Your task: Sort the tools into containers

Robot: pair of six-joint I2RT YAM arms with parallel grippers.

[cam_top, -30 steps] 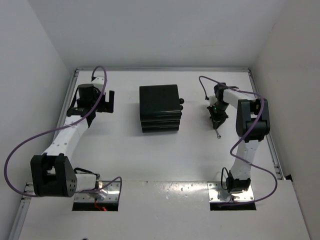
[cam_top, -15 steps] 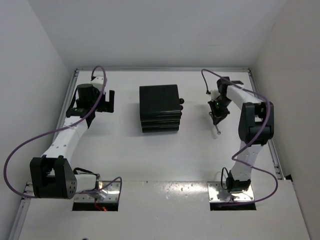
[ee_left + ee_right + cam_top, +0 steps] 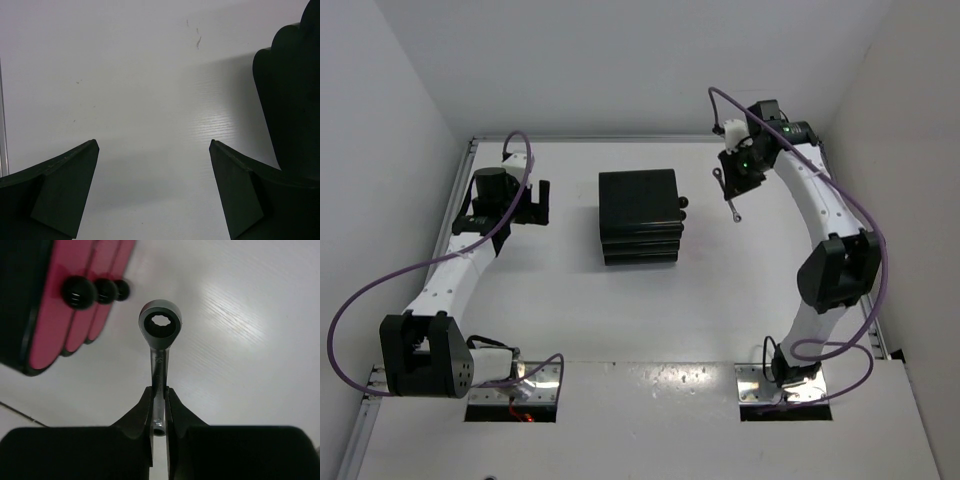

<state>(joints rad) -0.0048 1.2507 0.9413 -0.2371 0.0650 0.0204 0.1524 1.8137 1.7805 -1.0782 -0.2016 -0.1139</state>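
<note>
1. Right claw (image 3: 159, 396) is clenched tight on the thin silver wrench (image 3: 160, 327), gripping low on the shaft, ring end pointing out ahead.
2. The wrench hangs above the counter (image 3: 240, 340), off to the right of the black cabinet (image 3: 639, 215).
3. The three pink drawers (image 3: 75, 330) sit stacked in that cabinet, their round black knobs (image 3: 79, 291) lined up facing the right arm's side.
4. Over on the left, the left claw (image 3: 152, 145) is spread wide, hovering over white counter, well apart from the cabinet.

Bright, even light; soft shadows, mild table glare, wrist views blurred close.
</note>
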